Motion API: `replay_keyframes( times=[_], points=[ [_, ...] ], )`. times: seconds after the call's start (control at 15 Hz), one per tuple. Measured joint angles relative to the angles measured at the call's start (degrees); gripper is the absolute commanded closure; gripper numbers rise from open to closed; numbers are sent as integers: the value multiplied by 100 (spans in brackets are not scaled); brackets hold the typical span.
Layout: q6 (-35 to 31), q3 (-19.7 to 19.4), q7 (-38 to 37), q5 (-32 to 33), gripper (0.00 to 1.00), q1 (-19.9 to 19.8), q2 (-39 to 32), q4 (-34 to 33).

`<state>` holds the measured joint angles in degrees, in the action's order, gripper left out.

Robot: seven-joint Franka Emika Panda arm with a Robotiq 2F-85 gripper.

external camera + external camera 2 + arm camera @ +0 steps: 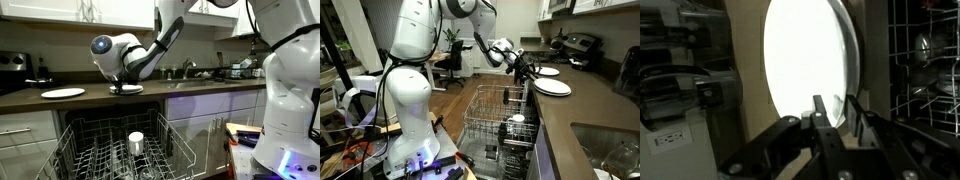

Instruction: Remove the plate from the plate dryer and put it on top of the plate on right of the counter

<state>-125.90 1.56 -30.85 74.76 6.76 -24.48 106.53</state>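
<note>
wrist view: hand (837,116) part open at rim of the plate (805,60), flat on counter (745,80)

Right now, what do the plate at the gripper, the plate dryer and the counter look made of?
By looks alone: the plate is probably glazed ceramic, plain white, glossy, glaring in the wrist view; the plate dryer is thin silver-grey wire, likely metal, perhaps coated; the counter is dark brown with a faint sheen, wood or laminate, I cannot tell.
</note>
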Motion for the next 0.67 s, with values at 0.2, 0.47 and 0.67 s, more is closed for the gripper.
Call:
replay_keyframes(
  times=[0.2, 0.47, 0.67],
  points=[
    [-41, 11, 0, -20, 60, 1, 0, 0],
    [-79, 52, 0, -71, 52, 3, 1, -1],
    [-80, 78, 0, -103, 47, 9, 8, -2]
  ],
)
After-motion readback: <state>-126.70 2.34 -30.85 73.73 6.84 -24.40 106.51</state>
